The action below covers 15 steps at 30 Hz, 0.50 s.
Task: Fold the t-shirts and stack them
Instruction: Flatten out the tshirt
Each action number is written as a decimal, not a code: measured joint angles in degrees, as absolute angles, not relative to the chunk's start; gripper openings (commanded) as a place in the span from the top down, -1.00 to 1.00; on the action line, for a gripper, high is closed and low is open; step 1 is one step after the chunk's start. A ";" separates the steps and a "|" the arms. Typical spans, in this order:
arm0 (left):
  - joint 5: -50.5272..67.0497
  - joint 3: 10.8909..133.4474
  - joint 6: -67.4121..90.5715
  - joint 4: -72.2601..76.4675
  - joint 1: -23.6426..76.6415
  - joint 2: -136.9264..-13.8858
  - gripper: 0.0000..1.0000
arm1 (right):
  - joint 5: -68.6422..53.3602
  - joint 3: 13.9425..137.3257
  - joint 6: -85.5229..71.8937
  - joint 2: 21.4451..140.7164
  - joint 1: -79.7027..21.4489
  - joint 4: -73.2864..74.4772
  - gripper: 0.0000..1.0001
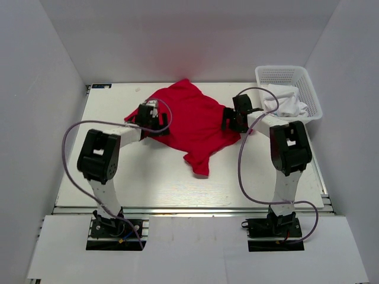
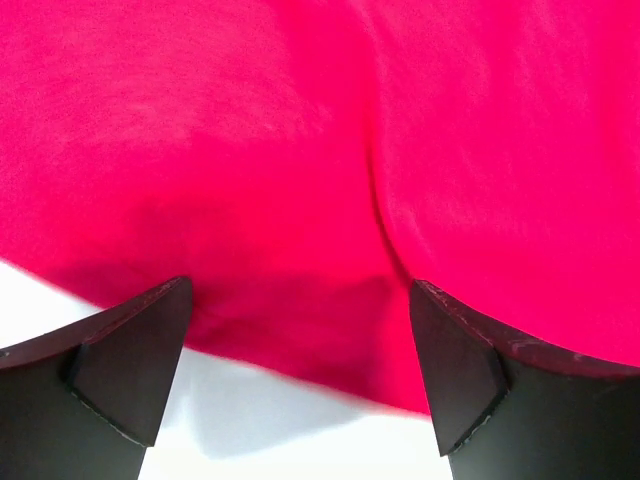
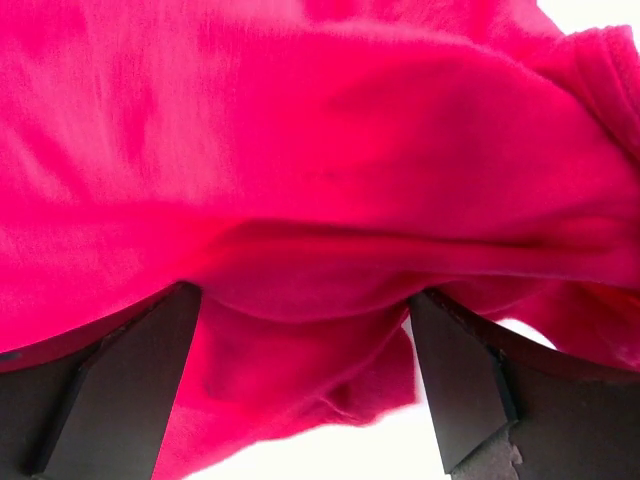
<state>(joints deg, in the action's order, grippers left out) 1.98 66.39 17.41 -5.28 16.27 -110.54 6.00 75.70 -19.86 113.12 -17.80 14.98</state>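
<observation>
Right now 1 plain bright red short-sleeved t-shirt [image 1: 192,121] of thin soft fabric lies crumpled, not folded, on the white table [image 1: 142,177], centre-far area, btwn the 2 arms. No print visible. 1 corner points toward the far wall; 1 narrow flap trails toward the near side.

Left gripper [image 1: 153,118] sits at the shirt's left edge, right gripper [image 1: 235,120] at its right edge. Both have jaws spread wide, clamping nothing.

Only the top view shows the whole outline, plus a white plastic mesh basket [image 1: 284,74] at far right w/ white cloth [image 1: 285,102] bundled in it.

Left wrist view adds what the top view can't: the shirt edge runs across btwn the 2 black fingers, w/ bare table on the near side of it. Fabric there is fairly smooth w/ 1 soft crease.

Right wrist view: fabric bunched in thick folds btwn the fingers, w/ a hemmed edge at upper right. Whether the pads touch cloth, can't tell.
</observation>
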 measured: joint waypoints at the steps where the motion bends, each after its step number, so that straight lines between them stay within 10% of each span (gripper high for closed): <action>1: 4.14 61.91 18.31 -4.08 16.73 -107.55 -1.00 | 6.07 77.89 -19.20 114.63 -17.37 15.40 -0.81; 15: 10.59 46.02 22.98 -16.21 24.43 -85.71 -1.00 | 4.21 90.24 -12.08 119.07 -15.77 17.34 -0.81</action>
